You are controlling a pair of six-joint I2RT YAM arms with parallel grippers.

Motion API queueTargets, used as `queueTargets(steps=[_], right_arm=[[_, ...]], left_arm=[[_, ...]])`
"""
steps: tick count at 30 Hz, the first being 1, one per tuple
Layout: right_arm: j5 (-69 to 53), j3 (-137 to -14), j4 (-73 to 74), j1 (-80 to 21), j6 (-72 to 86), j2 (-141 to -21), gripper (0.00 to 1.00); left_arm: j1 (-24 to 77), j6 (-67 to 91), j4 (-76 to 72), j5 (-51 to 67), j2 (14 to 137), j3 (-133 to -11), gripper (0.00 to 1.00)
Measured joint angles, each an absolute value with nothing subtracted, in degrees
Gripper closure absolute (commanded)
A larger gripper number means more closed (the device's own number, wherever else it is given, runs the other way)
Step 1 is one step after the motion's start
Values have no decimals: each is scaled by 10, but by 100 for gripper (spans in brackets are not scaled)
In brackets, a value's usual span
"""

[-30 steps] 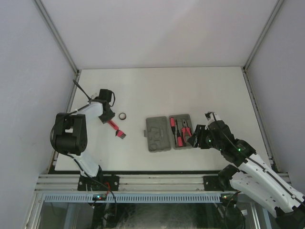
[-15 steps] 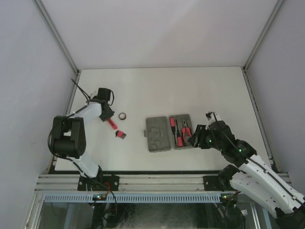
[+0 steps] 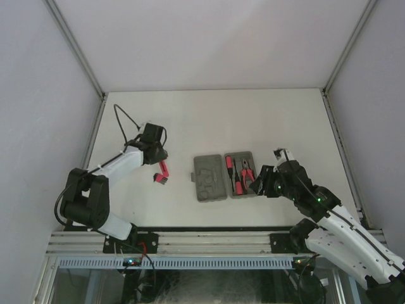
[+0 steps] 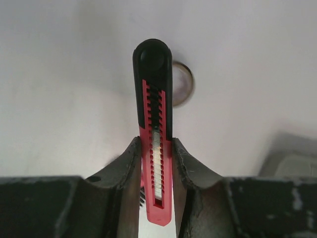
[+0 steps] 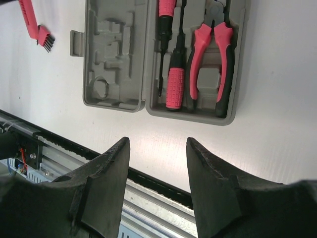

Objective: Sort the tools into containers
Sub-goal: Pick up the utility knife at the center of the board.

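Observation:
My left gripper (image 3: 158, 159) (image 4: 155, 145) is shut on a red-and-black snap-off knife (image 4: 154, 114), which shows red under the fingers in the top view (image 3: 164, 169). A small dark ring (image 4: 183, 84) lies on the table just beyond the knife's black end. A small red-and-black comb-like piece (image 3: 160, 180) lies beside the knife. The two grey trays sit side by side. The left tray (image 3: 209, 179) (image 5: 111, 54) holds nothing. The right tray (image 3: 250, 192) (image 5: 198, 115) holds red-handled pliers (image 5: 213, 54) and two screwdrivers (image 5: 173, 79). My right gripper (image 3: 257, 184) (image 5: 157, 144) is open and empty at the trays' near right side.
The table's near edge and a metal rail (image 5: 148, 198) run right below my right gripper. White walls close off the left, back and right. The left arm's cable (image 3: 120, 117) loops above the table at the left.
My left gripper has swung right and towards the trays with the knife in it, and now covers the ring in the top view. The comb-like piece and my right arm have not moved.

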State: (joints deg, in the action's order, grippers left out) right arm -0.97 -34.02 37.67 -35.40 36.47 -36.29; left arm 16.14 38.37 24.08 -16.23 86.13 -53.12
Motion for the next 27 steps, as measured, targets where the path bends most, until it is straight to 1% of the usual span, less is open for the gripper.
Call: queueTargets(steps=[7, 17, 27], right_arm=[[-6, -340, 377, -354, 367, -363, 51], [-5, -340, 375, -359, 369, -373, 51], [-5, -339, 375, -365, 371, -377, 51]], left_arm=[[264, 346, 227, -128, 861, -503, 74], [331, 318, 212, -99, 863, -470, 70], [339, 317, 210, -104, 894, -471, 56]])
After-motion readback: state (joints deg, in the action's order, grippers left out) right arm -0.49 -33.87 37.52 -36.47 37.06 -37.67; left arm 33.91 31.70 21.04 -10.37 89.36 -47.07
